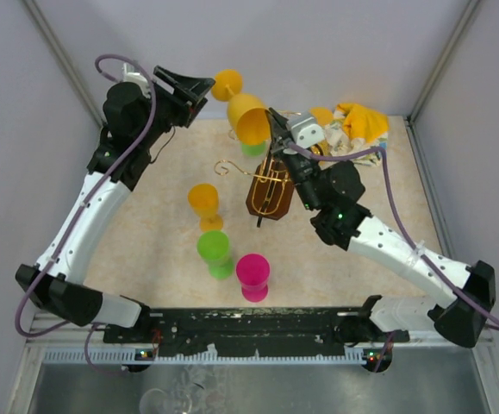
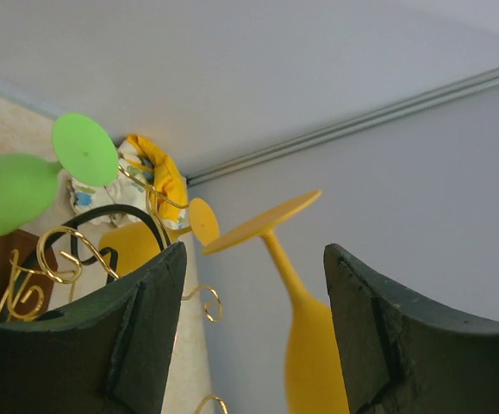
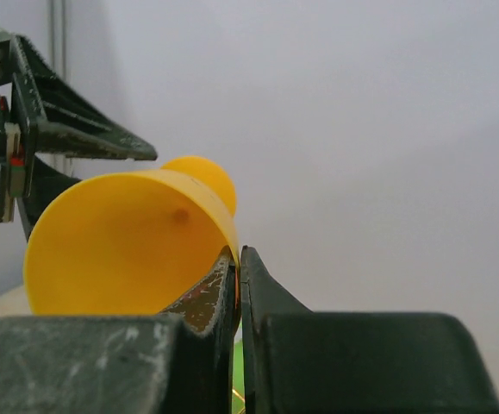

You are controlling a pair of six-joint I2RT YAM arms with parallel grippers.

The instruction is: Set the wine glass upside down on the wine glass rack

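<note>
1. Holding the wine glass (image 1: pixel 247 116) by its rim, the right tool (image 1: pixel 275 128) is clamped on the bowl wall. The right wrist view shows one finger inside the lip and one outside. This rim hold leaves the stem and foot free.
2. Position of the glass: in the air and lying close to level, at 11 o'clock from the wine glass rack (image 1: pixel 269 188) in the top view. Its foot points to 11 o'clock. It looks clear of the rack's wires.
3. Left tool (image 1: pixel 199 88): jaws apart, nothing between them, just beside the foot at its 9 o'clock. The left wrist view looks through the gap at the stem and foot beyond.
4. Judgement: the left tool is placed to take the stem in a handover. A rim grip alone cannot bring the foot onto a wire arm with the bowl hanging down.
5. The rack stands on the worktop (image 1: pixel 146 216). A green glass (image 1: pixel 251 148) hangs from one gold arm at its 12 o'clock, directly beneath the held glass. A cloth (image 1: pixel 359 121) lies at 1 o'clock.
6. Risk noted: the rim pinch is narrow, so the glass could pivot or slip if the left tool closes off-centre on the stem.
</note>
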